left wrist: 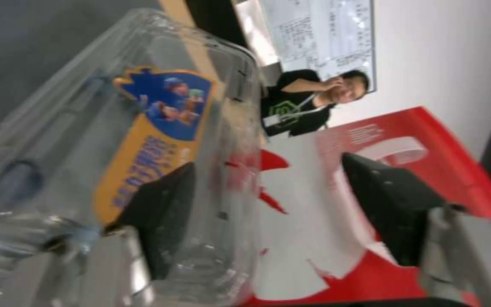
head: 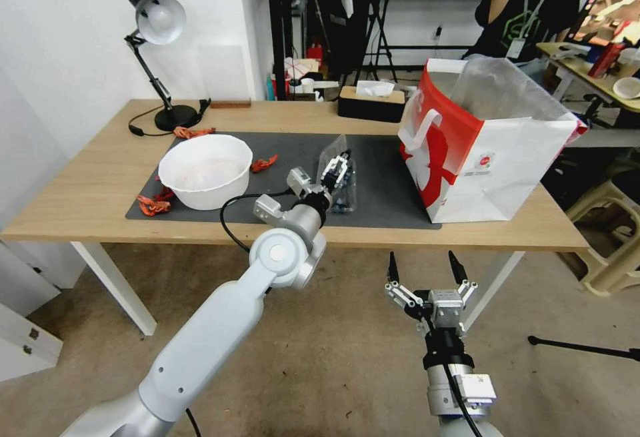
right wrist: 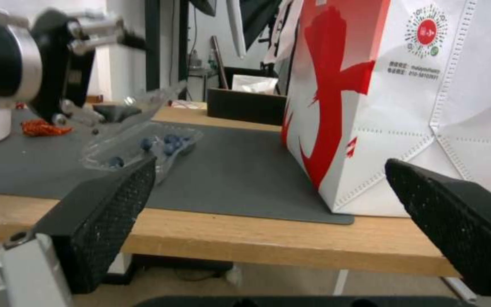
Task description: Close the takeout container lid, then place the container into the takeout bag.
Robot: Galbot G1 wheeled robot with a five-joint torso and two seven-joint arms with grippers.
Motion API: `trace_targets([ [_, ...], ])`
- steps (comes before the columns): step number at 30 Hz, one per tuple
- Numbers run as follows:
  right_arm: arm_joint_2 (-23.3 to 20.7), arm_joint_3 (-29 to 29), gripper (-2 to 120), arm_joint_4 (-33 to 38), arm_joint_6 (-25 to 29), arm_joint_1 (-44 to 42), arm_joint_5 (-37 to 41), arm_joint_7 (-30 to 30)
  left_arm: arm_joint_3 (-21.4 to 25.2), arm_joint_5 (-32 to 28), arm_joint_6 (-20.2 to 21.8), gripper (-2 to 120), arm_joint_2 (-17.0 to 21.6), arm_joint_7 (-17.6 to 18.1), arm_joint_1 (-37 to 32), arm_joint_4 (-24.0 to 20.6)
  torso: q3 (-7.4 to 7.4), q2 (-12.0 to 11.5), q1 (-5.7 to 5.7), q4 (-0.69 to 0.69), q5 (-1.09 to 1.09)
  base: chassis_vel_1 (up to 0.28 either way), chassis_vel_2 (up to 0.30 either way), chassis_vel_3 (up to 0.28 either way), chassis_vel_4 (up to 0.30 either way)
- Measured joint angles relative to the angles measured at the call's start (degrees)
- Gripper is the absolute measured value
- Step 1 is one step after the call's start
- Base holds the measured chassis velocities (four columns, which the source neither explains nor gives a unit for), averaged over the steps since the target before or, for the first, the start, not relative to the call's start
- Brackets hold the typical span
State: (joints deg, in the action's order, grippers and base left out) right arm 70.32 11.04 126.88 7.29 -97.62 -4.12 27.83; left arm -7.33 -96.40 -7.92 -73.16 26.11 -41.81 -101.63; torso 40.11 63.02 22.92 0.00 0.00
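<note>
The takeout container (head: 345, 202) lies on the grey mat, its tray (right wrist: 154, 145) holding dark blueberries. Its clear lid (head: 332, 152) stands half raised, tilted over the tray; the blue and orange label (left wrist: 154, 140) faces the left wrist camera. My left gripper (head: 337, 174) is open at the lid, and one fingertip (left wrist: 160, 209) lies against the clear plastic. The red and white takeout bag (head: 480, 157) stands upright to the right of the container, with its clear liner sticking up. My right gripper (head: 427, 267) is held open above table height, just off the table's front edge, in front of the bag (right wrist: 399, 106).
A large white bowl (head: 205, 170) sits on the left of the mat (head: 387, 204), with red-orange scraps (head: 153, 205) around it. A desk lamp (head: 157, 24) and a tissue box (head: 371, 100) stand at the back. A plastic stool (head: 613, 237) is beside the table's right end.
</note>
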Motion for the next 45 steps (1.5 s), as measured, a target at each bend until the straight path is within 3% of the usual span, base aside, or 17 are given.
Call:
trace_targets([
  [5,-0.08,0.03,100,0.03,-0.01,0.10,0.10,0.01,-0.39,0.11,0.42,51,-0.35,1.54,0.25,0.82,0.00,0.01,0.00,0.00,0.00,0.000,0.000,0.000,0.000],
  [17,-0.34,0.25,100,0.75,-0.76,0.98,1.26,-0.03,-2.40,3.79,2.45,3,-0.28,5.05,0.32,1.89,0.00,0.00,0.00,0.00,0.00,0.000,0.000,0.000,0.000],
  [19,-0.37,0.27,100,0.85,-0.95,1.15,1.50,-0.05,-2.50,4.06,2.66,0,-0.23,5.25,0.31,1.92,0.00,0.00,0.00,0.00,0.00,0.000,0.000,0.000,0.000],
  [30,-1.73,0.74,100,2.16,-4.66,4.56,8.05,-0.42,-4.02,5.94,3.80,0,0.38,6.28,1.01,2.79,0.00,0.00,0.00,-0.01,0.00,0.000,0.000,0.000,0.000],
  [33,-2.94,0.79,100,2.54,-7.59,7.17,13.59,-0.45,-4.49,6.53,3.91,0,0.48,6.28,1.27,3.11,0.00,0.00,0.00,0.00,0.00,0.000,0.000,0.000,0.000],
  [37,-5.75,0.58,100,2.70,-13.70,13.82,27.26,-0.34,-4.89,7.39,3.92,0,0.71,6.28,1.47,3.50,0.00,0.00,0.00,0.00,0.00,0.000,0.000,0.000,0.000],
  [45,-8.94,-0.03,100,-0.29,-18.79,24.49,43.86,0.50,-5.14,8.04,3.82,0,1.01,6.19,1.59,3.49,0.00,0.00,0.00,0.00,0.01,0.000,0.000,0.000,0.000],
])
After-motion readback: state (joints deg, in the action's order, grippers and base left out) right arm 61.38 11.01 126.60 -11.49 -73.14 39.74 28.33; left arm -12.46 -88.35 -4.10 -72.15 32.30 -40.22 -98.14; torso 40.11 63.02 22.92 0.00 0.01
